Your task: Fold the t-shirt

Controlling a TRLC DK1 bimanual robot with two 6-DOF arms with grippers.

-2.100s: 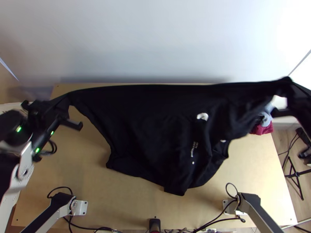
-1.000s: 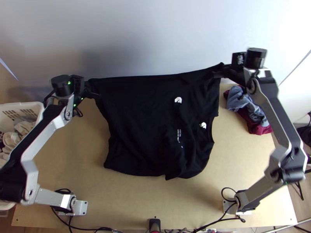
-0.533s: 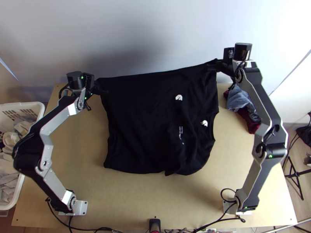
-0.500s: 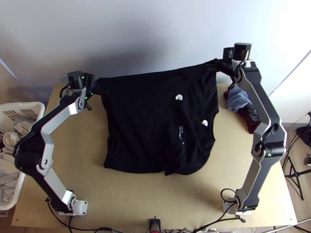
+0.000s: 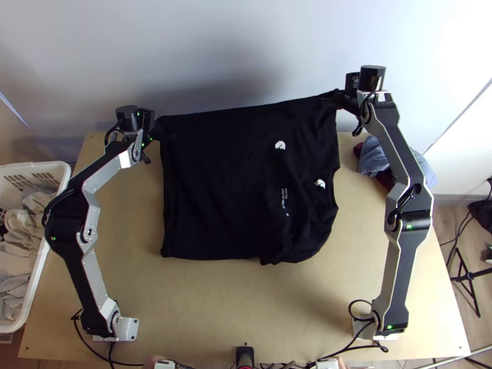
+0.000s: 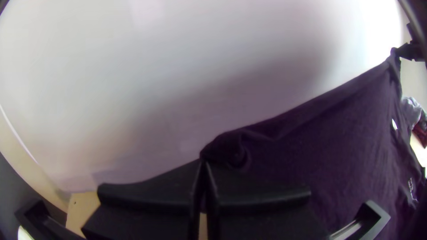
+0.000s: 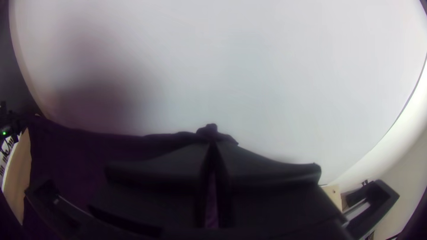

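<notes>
The black t-shirt (image 5: pixel 221 178) is held up at two upper corners, its edge stretched between the grippers and its lower part lying on the table with folds around the prints. At its upper left corner is my left gripper (image 5: pixel 161 130); in the left wrist view the left gripper (image 6: pixel 203 163) is shut on a bunched corner of the t-shirt (image 6: pixel 338 146). My right gripper (image 5: pixel 332 101) is at the upper right corner, somewhat higher in the picture; in the right wrist view the right gripper (image 7: pixel 213 146) is shut on gathered cloth of the t-shirt (image 7: pixel 89 155).
A white basket (image 5: pixel 38 277) with light cloths stands off the table's left side. Blue and dark red cloths (image 5: pixel 374 158) lie at the right back, behind the right arm. Wooden table (image 5: pixel 203 307) shows in front of the shirt, a pale wall behind, and cables along the near edge.
The grippers came closer together, then shifted slightly up the picture, the right one also leftward. The t-shirt, first stretched wide and raised, hangs narrower, its lower edge now farther from the near edge.
</notes>
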